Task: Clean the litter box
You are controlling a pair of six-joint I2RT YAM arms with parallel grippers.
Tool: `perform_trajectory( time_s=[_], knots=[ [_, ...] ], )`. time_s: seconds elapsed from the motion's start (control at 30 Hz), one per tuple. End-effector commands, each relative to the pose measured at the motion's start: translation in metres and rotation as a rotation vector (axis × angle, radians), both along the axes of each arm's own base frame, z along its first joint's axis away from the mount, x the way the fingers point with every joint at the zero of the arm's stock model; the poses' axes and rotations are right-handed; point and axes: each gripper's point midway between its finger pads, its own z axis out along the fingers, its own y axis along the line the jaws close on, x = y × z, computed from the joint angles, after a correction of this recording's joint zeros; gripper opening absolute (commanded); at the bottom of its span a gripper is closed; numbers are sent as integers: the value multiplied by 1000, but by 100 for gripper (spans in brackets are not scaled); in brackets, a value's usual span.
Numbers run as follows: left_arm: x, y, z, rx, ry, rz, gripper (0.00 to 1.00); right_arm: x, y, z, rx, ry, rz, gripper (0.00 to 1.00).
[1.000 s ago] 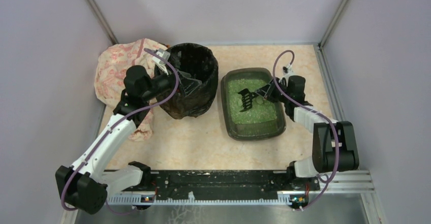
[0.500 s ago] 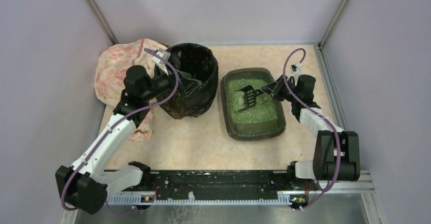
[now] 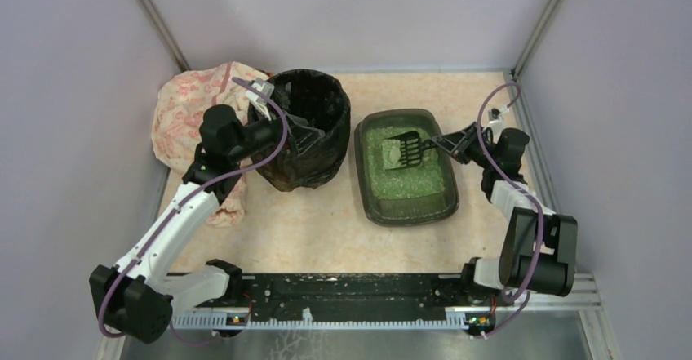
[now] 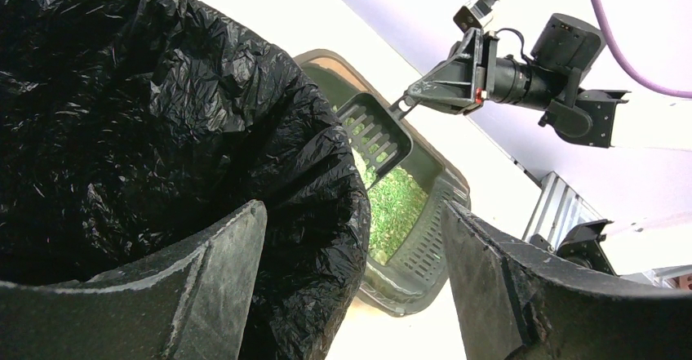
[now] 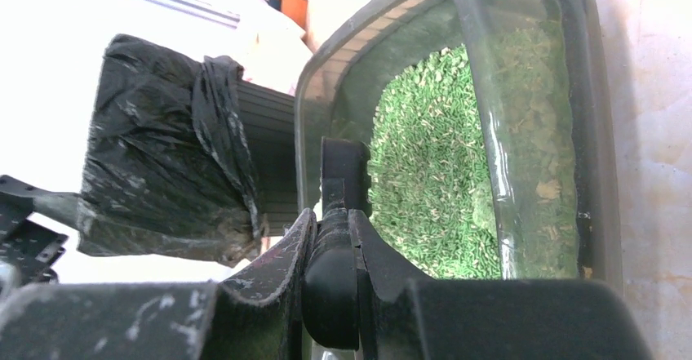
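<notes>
The litter box (image 3: 365, 182), a dark grey-green tray of green litter, lies right of centre. It also shows in the left wrist view (image 4: 426, 255) and the right wrist view (image 5: 589, 123). My right gripper (image 3: 454, 142) is shut on the handle of a black slotted scoop (image 3: 405, 151), held over the tray's far half. The handle shows clamped in the right wrist view (image 5: 335, 272), and the scoop in the left wrist view (image 4: 376, 136). My left gripper (image 3: 295, 136) is open, its jaws straddling the near rim of the round bin (image 3: 308, 160) lined with a black bag (image 4: 147, 131).
A pink-patterned cloth bag (image 3: 189, 107) lies behind and left of the bin. Grey walls close the table on three sides. A metal rail (image 3: 343, 291) runs along the near edge. The bin stands close against the litter box's left side.
My right arm has drawn back to the right, and the scoop has shifted from the middle of the litter toward the tray's far end. The left arm has not moved.
</notes>
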Motion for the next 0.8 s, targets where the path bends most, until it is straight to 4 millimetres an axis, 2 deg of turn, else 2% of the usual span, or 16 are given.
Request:
perform_trajectory(
  time_s=[0.0, 0.17, 0.33, 0.43, 0.57, 0.7, 0.77],
  knots=[
    [1, -1, 20, -22, -54, -13, 84, -3, -14, 33, 54, -127, 7, 0],
    [1, -3, 18, -23, -48, -22, 83, -11, -31, 35, 150, -152, -43, 0],
    [1, -5, 17, -28, -38, -37, 83, -21, -13, 29, 221, -159, 17, 0],
    [1, -5, 17, -30, -37, -39, 83, -25, -23, 22, 261, -145, -20, 0],
    [1, -5, 17, -30, -38, -38, 83, -23, -29, 21, 287, -145, -39, 0],
    [1, -6, 17, -33, -34, -40, 83, -24, -12, 25, 299, -149, 8, 0],
    [1, -7, 16, -35, -26, -47, 83, -24, -17, 22, 284, -143, -12, 0]
  ],
)
